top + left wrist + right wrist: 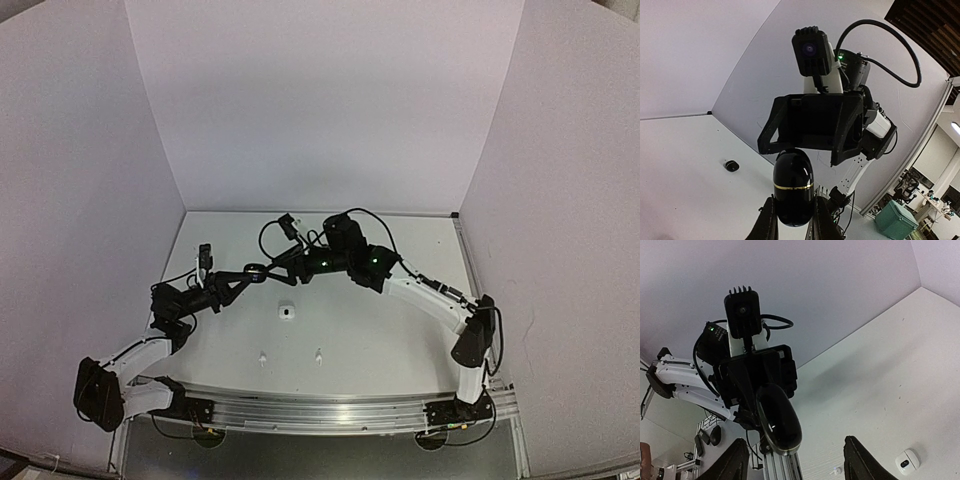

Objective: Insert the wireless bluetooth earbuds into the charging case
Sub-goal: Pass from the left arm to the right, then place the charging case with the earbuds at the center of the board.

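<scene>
- Where the two arms meet above the middle of the table [380, 340], a glossy black charging case [793, 187] with a gold band round its middle is held clear of the surface.
- Left gripper [794, 220]: the jaws are closed on the near end of the black charging case, with one finger pressed against each side.
- Right gripper [794, 442]: the jaws are spread wide and nothing is gripped. The free end of the black charging case is seen between the fingers, apart from both.
- A white earbud [262, 356] and a second white earbud [318, 354] are shown lying on the table near the arm bases, apart from each other and well away from both grippers.
- White charging case [287, 313]: it is set on the table between the two earbuds and the grippers. Whether its lid is open cannot be told.
- Small black object [731, 165]: it is seen lying on the table in the left wrist view and is too small to be identified.
</scene>
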Robot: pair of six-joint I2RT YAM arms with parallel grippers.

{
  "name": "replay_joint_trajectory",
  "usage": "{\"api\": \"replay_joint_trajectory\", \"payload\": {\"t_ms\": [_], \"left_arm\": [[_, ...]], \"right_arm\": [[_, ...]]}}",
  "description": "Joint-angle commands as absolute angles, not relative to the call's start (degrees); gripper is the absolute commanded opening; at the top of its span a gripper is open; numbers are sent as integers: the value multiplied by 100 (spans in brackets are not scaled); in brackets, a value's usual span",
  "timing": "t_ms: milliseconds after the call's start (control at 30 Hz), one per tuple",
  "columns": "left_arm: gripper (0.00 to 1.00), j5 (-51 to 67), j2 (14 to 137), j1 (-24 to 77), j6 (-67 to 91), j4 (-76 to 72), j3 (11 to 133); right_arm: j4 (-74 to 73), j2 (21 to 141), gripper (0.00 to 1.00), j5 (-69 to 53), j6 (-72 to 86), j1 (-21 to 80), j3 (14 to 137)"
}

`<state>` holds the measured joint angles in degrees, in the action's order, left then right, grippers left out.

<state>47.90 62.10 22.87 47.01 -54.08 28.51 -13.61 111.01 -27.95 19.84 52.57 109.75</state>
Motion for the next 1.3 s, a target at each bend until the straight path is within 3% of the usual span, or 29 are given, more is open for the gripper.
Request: {"api": "replay_joint_trajectory", "payload": {"t_ms": [0,133,300,500,733,833,867,967,1133,1267], "left_arm": [[0,4864,6221,2268,4891,-5747,3116],[0,4831,6231,2268,4897,-5744,3121],[0,4784,6240,2268,4903,-5726,3111],[0,4718,6276,2270,4896,-5746,3128],[0,4670,6276,2268,4905,-5733,3104],[2,4451,6242,2268,4823,-5522,3060],[7,4328,6224,2268,4750,-5399,3032],[48,4166,6172,2268,4293,-5128,2937],[98,4120,5908,2268,2726,-4208,2852],[100,3364,5496,2269,1625,-3031,2895]], "right_arm": [[-828,11602,56,-3584,2415,5201,11376],[-809,11809,48,-3716,2526,5203,11574],[-735,11826,25,-3813,2598,5200,11560],[-643,12034,22,-4134,2868,5202,11746],[-524,12149,0,-4341,2971,5202,11890],[-510,12035,0,-4213,2885,5197,11744],[-508,11961,0,-4121,2842,5188,11657],[-507,11685,0,-3826,2743,5117,11273],[-518,11121,0,-3447,2695,4894,10616],[-843,10741,0,-3229,2692,4510,10030]]}}
